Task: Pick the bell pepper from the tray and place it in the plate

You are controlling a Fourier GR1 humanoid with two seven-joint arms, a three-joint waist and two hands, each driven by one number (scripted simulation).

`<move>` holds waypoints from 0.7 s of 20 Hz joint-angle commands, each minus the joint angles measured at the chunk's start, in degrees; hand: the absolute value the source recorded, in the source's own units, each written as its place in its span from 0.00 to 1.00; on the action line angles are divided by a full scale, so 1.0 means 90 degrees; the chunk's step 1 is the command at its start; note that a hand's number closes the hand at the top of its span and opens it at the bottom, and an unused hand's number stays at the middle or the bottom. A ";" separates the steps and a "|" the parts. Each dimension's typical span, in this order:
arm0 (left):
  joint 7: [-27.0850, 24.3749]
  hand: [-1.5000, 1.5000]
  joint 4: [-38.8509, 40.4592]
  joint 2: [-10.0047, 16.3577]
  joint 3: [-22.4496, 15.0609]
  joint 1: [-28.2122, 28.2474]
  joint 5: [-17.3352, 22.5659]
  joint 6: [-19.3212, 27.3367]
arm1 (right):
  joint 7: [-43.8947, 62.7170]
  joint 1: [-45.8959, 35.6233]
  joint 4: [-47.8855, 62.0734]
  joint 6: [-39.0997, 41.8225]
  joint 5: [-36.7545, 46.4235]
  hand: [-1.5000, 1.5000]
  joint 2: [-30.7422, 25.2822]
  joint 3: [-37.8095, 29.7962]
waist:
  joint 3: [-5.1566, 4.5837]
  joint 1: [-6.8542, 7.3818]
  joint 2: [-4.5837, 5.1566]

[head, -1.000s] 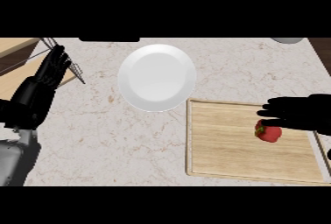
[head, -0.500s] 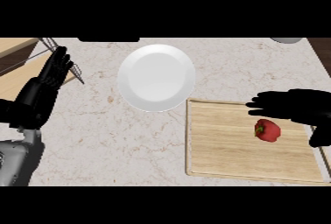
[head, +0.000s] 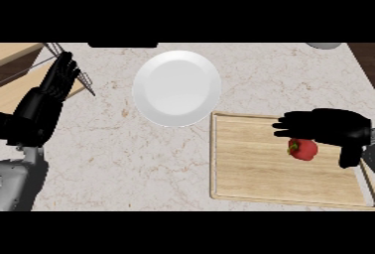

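So here's where I'm at: my right hand [head: 330, 127] is over the far right part of the light wooden tray [head: 249, 173], palm down. The fingers [head: 290, 127] are spread apart and point left, and the thumb [head: 350, 157] hangs down on the right side. They aren't curled round anything. The small red bell pepper with the green stem [head: 303, 150] sits on the tray right at the lower edge of my palm, tucked in between fingers and thumb. Can't tell if I'm actually touching it.

The round white plate [head: 177, 88] is on the pale marbled counter [head: 124, 163], up and to the left of the tray, its rim just beside the tray's top left corner.

My left hand [head: 50, 92] is parked at the left edge, fingers straight and pointing up.
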 commanded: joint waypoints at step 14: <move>0.0056 0.50 -0.0105 -0.0244 0.0032 -0.0046 -0.0281 -0.0149 | 0.0503 -0.0489 0.2104 -0.0999 0.0305 1.00 0.1339 -0.1532 | 0.0016 0.0099 0.0085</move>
